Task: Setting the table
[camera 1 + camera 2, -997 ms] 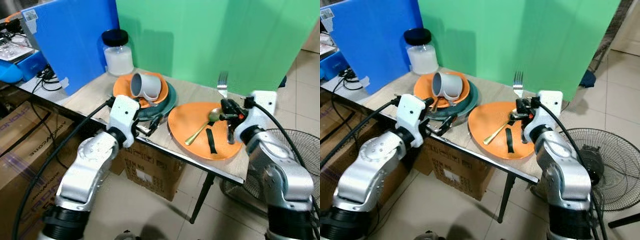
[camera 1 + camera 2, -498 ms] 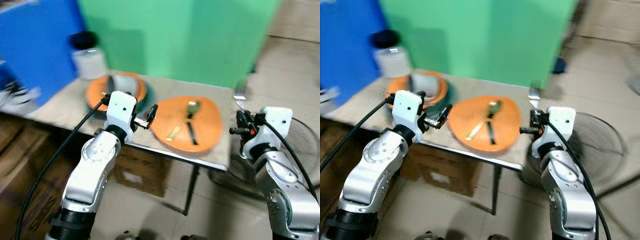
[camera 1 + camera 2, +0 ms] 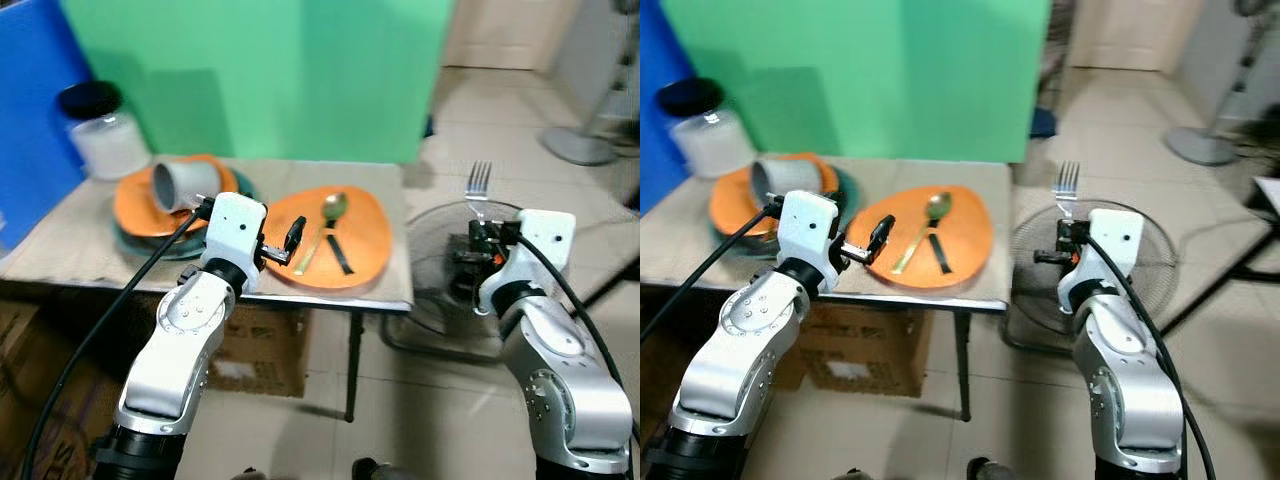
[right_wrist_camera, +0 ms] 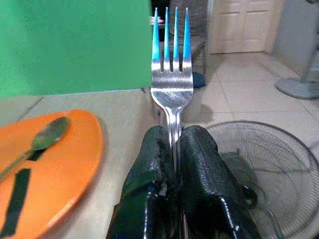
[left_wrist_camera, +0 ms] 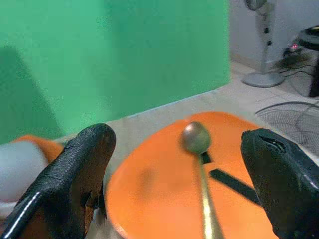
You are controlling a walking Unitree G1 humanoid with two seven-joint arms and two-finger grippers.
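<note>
Green backdrop behind a table [image 3: 80, 255]; right gripper [image 4: 172, 149], at three o'clock off its edge, is pinching a fork [image 4: 172, 64] about level for placing. Left gripper [image 5: 174, 184] is hovering wide open, empty, over the orange plate [image 3: 365, 245] bearing a spoon [image 3: 322, 228].

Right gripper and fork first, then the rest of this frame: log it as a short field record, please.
right gripper: shut on fork, tines forward, held beyond the table's edge above the floor fan
left gripper: open, over the near side of the table, facing the orange plate
spoon: lying on the orange plate
grey cup: on its side on stacked plates
jar: black lid, table's far left
</note>
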